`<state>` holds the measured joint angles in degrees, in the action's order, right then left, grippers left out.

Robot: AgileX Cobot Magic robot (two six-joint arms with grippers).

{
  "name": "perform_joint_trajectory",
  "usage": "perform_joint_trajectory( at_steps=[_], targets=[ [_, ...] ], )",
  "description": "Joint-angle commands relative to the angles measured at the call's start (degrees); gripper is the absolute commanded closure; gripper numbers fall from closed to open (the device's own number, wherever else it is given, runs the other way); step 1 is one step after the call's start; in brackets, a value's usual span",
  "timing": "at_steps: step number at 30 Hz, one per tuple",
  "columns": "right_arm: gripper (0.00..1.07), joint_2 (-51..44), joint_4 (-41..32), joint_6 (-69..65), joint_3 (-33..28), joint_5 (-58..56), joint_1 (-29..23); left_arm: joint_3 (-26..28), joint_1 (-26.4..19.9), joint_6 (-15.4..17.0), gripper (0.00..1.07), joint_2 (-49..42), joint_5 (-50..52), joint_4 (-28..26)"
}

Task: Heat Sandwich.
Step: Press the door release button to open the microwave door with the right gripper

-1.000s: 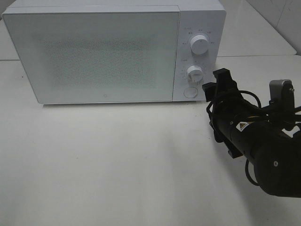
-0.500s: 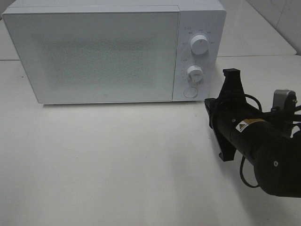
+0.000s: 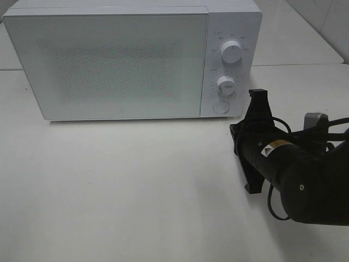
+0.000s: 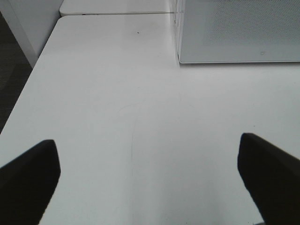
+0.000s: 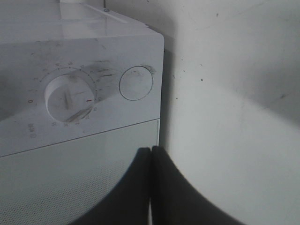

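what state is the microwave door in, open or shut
Shut. The microwave door lies flush with the control panel, no gap along its edge, and nothing of the inside shows.

The microwave (image 3: pixel 131 60) has a smooth white shell with a slight sheen. Its door (image 4: pixel 234 33) looks glassy and is printed with a fine dotted mesh. The dials (image 3: pixel 231 52) and button (image 5: pixel 136 84) look like white plastic, with grey scuffs on the panel around them. The table (image 3: pixel 136 191) is smooth, matt white. The right arm (image 3: pixel 294 174) and right gripper (image 5: pixel 151 151) are matt black plastic.
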<state>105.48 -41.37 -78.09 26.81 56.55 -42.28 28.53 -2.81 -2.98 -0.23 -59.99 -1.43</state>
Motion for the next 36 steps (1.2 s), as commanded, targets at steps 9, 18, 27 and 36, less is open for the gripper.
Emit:
perform_joint_trajectory(
  at_steps=[9, 18, 27, 36],
  targets=[
    [1.07, 5.6, 6.9, -0.5, 8.0, -3.6, 6.1, -0.2, -0.1, 0.3, 0.09, -1.3, 0.6, -0.3],
    [1.07, 10.8, 9.6, 0.1, 15.2, -6.4, 10.3, -0.2, -0.1, 0.3, 0.09, -1.3, 0.6, -0.3],
    [1.07, 14.4, 10.3, 0.2, 20.3, -8.7, 12.4, -0.2, -0.1, 0.3, 0.09, -1.3, 0.6, -0.3],
    [1.07, 15.6, 10.1, 0.3, 22.3, -8.5, 13.7, -0.2, -0.1, 0.4, 0.09, -1.3, 0.6, -0.3]
  ],
)
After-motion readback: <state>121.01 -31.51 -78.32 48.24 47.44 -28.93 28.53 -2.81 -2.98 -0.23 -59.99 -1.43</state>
